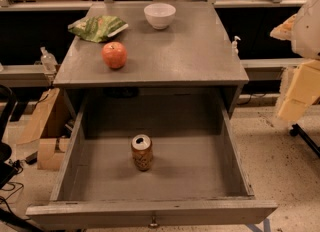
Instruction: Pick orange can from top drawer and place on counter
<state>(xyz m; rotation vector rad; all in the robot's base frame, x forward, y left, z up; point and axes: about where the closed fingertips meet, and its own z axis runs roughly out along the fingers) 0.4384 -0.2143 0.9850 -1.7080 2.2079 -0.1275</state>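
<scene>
The orange can stands upright in the middle of the open top drawer, its silver top facing up. The drawer is pulled fully out below the counter. My gripper hangs at the far right edge of the camera view, beside the cabinet at about counter height, well away from the can. It holds nothing that I can see.
On the counter lie a red-orange apple, a green chip bag and a white bowl at the back. Cardboard boxes sit on the floor to the left. A small metal knob marks the drawer front.
</scene>
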